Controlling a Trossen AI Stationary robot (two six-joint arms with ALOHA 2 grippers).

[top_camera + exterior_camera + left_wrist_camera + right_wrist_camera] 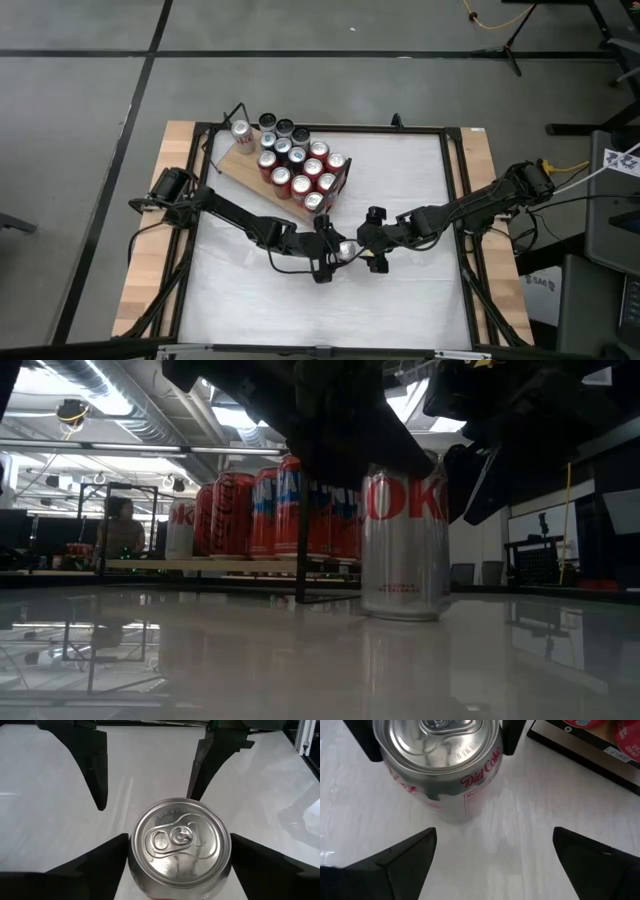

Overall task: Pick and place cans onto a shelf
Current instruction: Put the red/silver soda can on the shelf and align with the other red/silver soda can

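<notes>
One shiny cylindrical silver can [180, 845].

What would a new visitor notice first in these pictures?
A silver Diet Coke can stands alone on the white table, between both tools: the left tool closes around it, the right tool waits open beside it. Behind, many cans crowd the wooden shelf.

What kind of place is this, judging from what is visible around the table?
Probably a robotics lab or workshop. The low view shows exposed ceiling ducts and a person seated at a desk; the high view shows a bare concrete floor with a cable running across it.
</notes>
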